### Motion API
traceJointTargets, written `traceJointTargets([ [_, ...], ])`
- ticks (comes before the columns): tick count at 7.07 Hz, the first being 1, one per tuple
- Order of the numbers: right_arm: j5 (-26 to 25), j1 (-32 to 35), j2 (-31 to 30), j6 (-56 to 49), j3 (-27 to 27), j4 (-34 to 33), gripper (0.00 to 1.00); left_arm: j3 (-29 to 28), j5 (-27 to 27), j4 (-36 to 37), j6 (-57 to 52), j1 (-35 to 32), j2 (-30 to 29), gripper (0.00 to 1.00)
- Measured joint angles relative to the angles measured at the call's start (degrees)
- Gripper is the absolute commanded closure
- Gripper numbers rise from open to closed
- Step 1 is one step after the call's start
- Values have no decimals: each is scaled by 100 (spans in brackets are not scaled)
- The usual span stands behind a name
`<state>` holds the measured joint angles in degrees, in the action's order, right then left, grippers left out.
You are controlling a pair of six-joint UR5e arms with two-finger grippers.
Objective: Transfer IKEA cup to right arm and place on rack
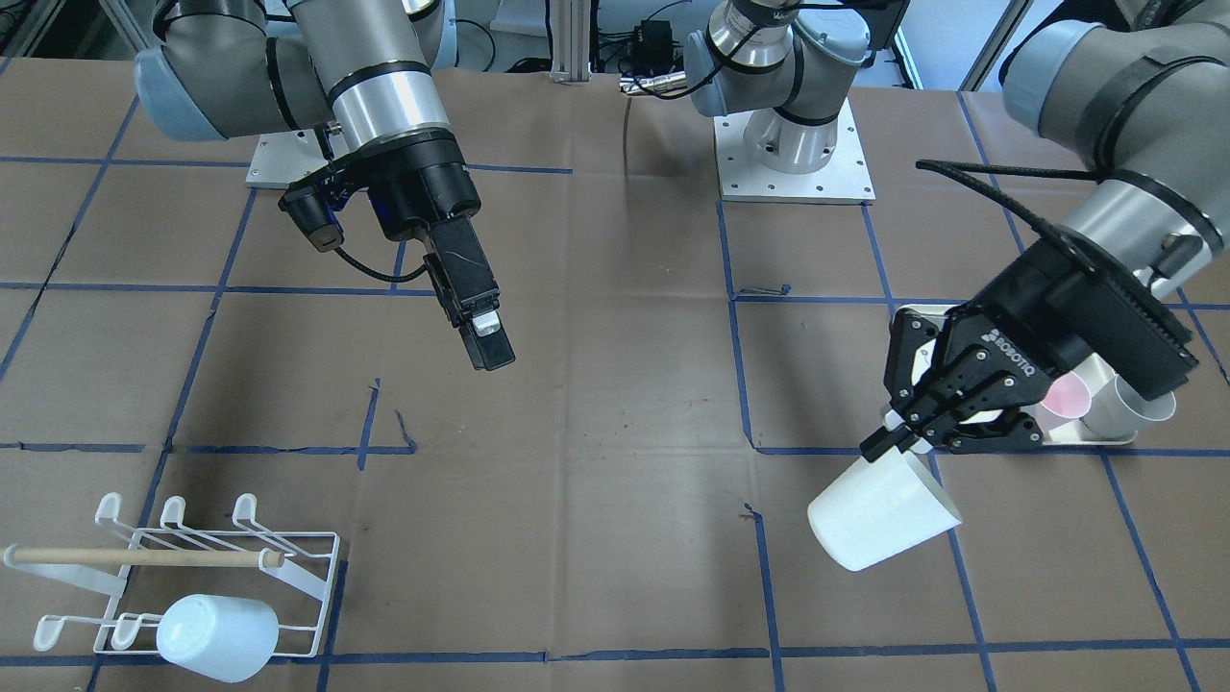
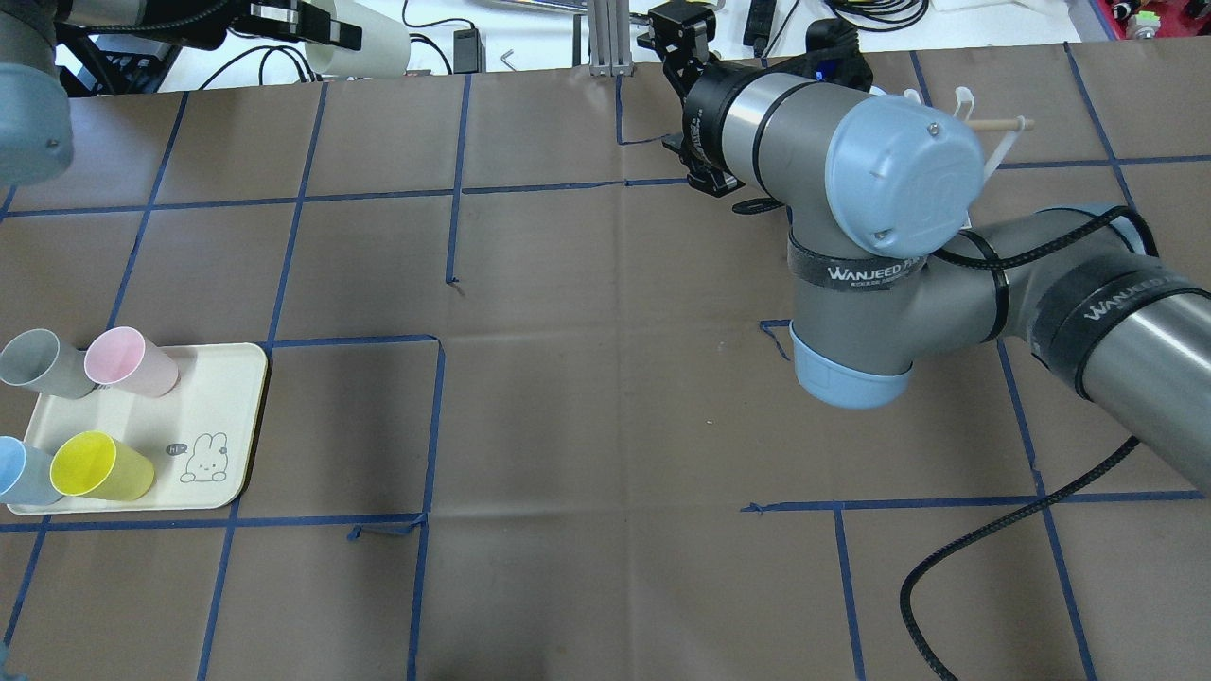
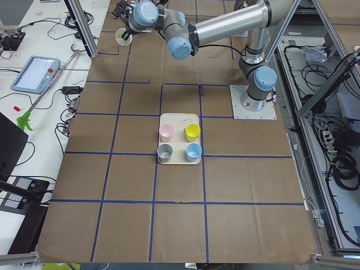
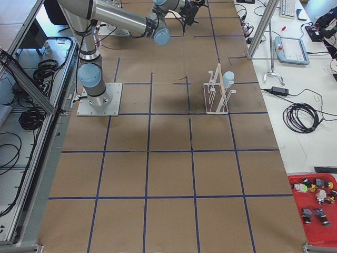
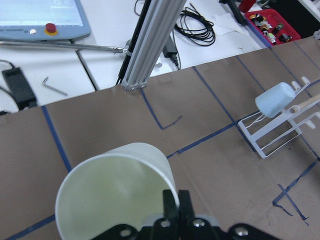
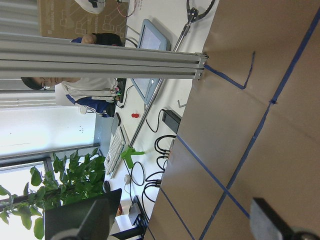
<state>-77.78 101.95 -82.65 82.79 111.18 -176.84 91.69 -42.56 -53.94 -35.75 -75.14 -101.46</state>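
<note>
The IKEA cup point(image 1: 884, 524) is cream-white and hangs tilted above the table, mouth facing up. My left gripper point(image 1: 903, 442) is shut on its rim, one finger inside and one outside, as the left wrist view shows at the cup point(image 5: 115, 190). The right arm's gripper point(image 1: 485, 336) hangs over the table's middle, well apart from the cup, open and holding nothing; its fingers point(image 6: 272, 225) stand wide apart. The white wire rack point(image 1: 192, 577) with a wooden dowel stands at the table corner, a pale blue cup point(image 1: 219, 636) upturned on one prong.
A cream tray point(image 2: 218, 416) with a rabbit drawing carries a grey cup point(image 2: 38, 364), a pink cup point(image 2: 128, 359), a yellow cup point(image 2: 95, 465) and a blue cup point(image 2: 19, 470). Blue tape lines grid the brown table. A person sits beyond the table edge in the right wrist view.
</note>
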Motion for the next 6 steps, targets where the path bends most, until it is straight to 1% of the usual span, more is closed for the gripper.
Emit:
traceJointTargets([
  [2,4,0,6,0,0,-2,0,690,670,1413,-13,-124,15,97],
  [3,2,0,7,0,0,-6,0,1054,868,2295,-2,-258,-56,97],
  [4,1,0,6,0,3,-8,0,1483,990,3208,38,-446,-106,97],
  [6,0,0,4,0,8,-5,0,2421,1065,4932,303,-741,-144,98],
])
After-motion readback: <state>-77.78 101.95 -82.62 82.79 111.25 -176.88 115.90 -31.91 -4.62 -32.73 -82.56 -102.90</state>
